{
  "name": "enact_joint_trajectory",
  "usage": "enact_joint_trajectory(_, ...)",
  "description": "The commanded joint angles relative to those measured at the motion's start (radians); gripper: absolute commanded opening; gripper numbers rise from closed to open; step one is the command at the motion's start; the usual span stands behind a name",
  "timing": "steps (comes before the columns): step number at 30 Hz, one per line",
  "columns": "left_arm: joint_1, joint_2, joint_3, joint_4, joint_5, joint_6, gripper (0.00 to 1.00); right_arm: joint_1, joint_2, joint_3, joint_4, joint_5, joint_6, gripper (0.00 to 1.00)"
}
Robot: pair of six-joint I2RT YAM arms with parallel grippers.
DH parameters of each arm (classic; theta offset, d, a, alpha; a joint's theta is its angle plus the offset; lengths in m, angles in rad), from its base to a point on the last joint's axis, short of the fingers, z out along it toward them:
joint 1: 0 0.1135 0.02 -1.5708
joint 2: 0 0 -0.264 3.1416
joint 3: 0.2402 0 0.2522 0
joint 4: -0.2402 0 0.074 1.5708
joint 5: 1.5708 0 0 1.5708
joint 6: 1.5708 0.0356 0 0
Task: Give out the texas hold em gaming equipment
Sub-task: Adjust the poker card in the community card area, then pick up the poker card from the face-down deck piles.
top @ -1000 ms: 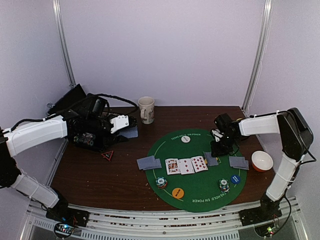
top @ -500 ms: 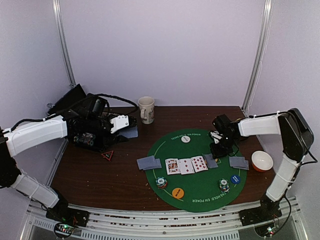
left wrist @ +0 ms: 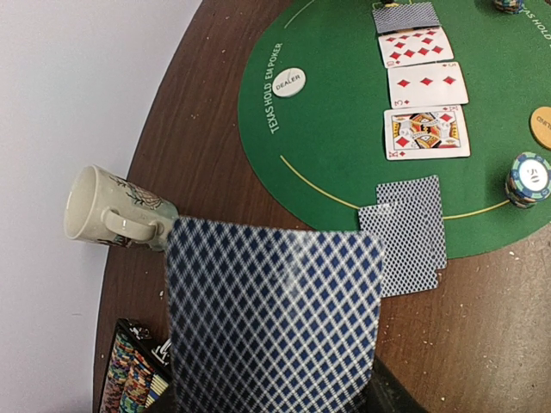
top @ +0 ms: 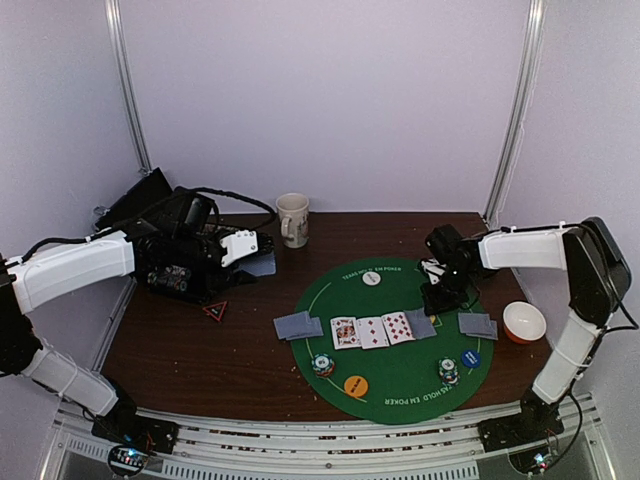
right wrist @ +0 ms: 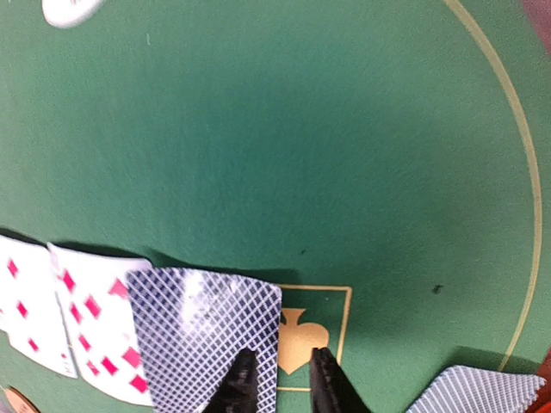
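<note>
When seen from above, the green mat [top: 390,300] has three face-up cards [top: 372,331] in a row, and the right gripper [top: 437,302] hangs low at the right end of that row, over a face-down card [top: 422,323]. Chip stacks [top: 322,365] and coloured discs [top: 356,385] sit on the near side of the mat. Well away to the left, the left gripper [top: 262,250] is up off the table near the mug [top: 292,218]. From the left wrist, a blue-backed card [left wrist: 274,314] fills the near part of the picture. The left gripper has hold of it, but its fingers hide behind the card, and it is hard to tell if more cards lie under it. From the right wrist, the two fingers [right wrist: 241,379] stand a little apart with nothing held between them; only the edge of the face-down card, the mat and a gold spade box [right wrist: 297,331] show in the gap. The face-down card lies flat on the mat, below one finger and covering part of a red diamond card [right wrist: 95,344]. The step looks like setting this card down. To do it well, the card should probably slide sideways onto the spade box so the red card shows whole, and then the fingers should go straight up so they do not drag it.
</note>
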Motion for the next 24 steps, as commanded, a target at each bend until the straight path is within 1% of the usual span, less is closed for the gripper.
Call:
enact_joint_trajectory(1, -0.002, -0.008, -0.003, 0.036, 0.004, 0.008, 0.50, 0.037, -0.088, 0.111, -0.041, 0.073, 0.020, 0.28)
enact_joint_trajectory(2, -0.001, -0.007, -0.003, 0.035, 0.005, 0.008, 0.50, 0.059, -0.102, 0.132, -0.026, 0.064, 0.019, 0.31)
enact_joint_trajectory(4, -0.002, -0.007, 0.000, 0.036, 0.009, 0.007, 0.51, 0.126, -0.122, 0.167, 0.044, -0.011, 0.016, 0.34)
enact_joint_trajectory(7, -0.002, -0.008, 0.001, 0.036, 0.012, 0.008, 0.50, 0.227, -0.126, 0.203, 0.248, -0.189, 0.046, 0.40)
enact_joint_trajectory(9, -0.002, -0.009, 0.001, 0.036, 0.015, 0.009, 0.50, 0.297, -0.109, 0.230, 0.376, -0.266, 0.062, 0.43)
enact_joint_trajectory(12, -0.001, -0.010, 0.003, 0.036, 0.019, 0.009, 0.50, 0.371, -0.071, 0.245, 0.593, -0.335, 0.122, 0.47)
enact_joint_trajectory(16, -0.001, -0.014, 0.004, 0.036, 0.021, 0.009, 0.51, 0.403, 0.012, 0.263, 0.811, -0.370, 0.238, 0.52)
enact_joint_trajectory(19, -0.001, -0.013, 0.006, 0.035, 0.021, 0.009, 0.51, 0.422, 0.092, 0.319, 0.863, -0.379, 0.268, 0.55)
enact_joint_trajectory(22, -0.002, -0.014, 0.005, 0.036, 0.019, 0.010, 0.50, 0.437, 0.161, 0.381, 0.862, -0.384, 0.265, 0.58)
enact_joint_trajectory(24, -0.001, -0.016, 0.004, 0.036, 0.018, 0.008, 0.50, 0.440, 0.189, 0.403, 0.862, -0.386, 0.274, 0.58)
